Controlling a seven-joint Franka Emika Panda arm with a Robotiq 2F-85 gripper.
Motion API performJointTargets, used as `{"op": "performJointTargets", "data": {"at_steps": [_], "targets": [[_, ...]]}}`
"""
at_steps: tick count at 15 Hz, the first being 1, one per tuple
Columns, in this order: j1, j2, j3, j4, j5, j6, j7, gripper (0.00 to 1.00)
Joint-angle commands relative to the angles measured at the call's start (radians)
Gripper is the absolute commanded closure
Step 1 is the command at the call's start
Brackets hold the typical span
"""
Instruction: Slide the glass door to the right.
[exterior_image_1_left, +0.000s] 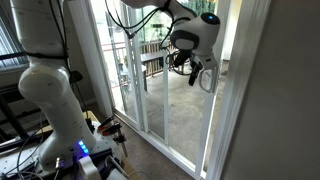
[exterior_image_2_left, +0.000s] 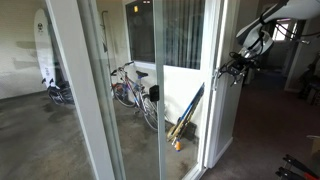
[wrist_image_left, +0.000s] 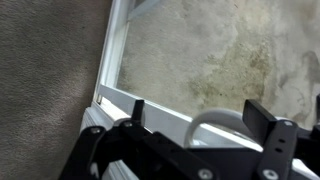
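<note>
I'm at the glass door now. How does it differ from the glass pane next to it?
The glass door carries a D-shaped handle on its stile; the neighbouring pane shows none. The gripper sits at the glass door, open and beside the handle, while the neighbouring pane stands off to one side of it. Both are tall clear glass in narrow white frames.

Arm (exterior_image_1_left: 48, 88) reaches out high; claw (wrist_image_left: 199, 116) forward, jaws spread wide apart.

Hand (exterior_image_2_left: 229, 72) at glass door (exterior_image_2_left: 213, 120) stile; bicycle (exterior_image_2_left: 130, 88) behind glass.
</note>
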Motion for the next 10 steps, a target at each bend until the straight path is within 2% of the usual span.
{"op": "performJointTargets", "data": {"at_steps": [1, 4, 6, 10], "targets": [[0.049, -0.052, 0.030, -0.166, -0.114, 0.047, -0.057, 0.00], [0.105, -0.060, 0.063, -0.264, -0.240, 0.152, -0.035, 0.00], [0.145, -0.064, 0.086, -0.327, -0.327, 0.261, -0.010, 0.00], [0.206, -0.076, 0.113, -0.411, -0.474, 0.413, 0.048, 0.00]]}}
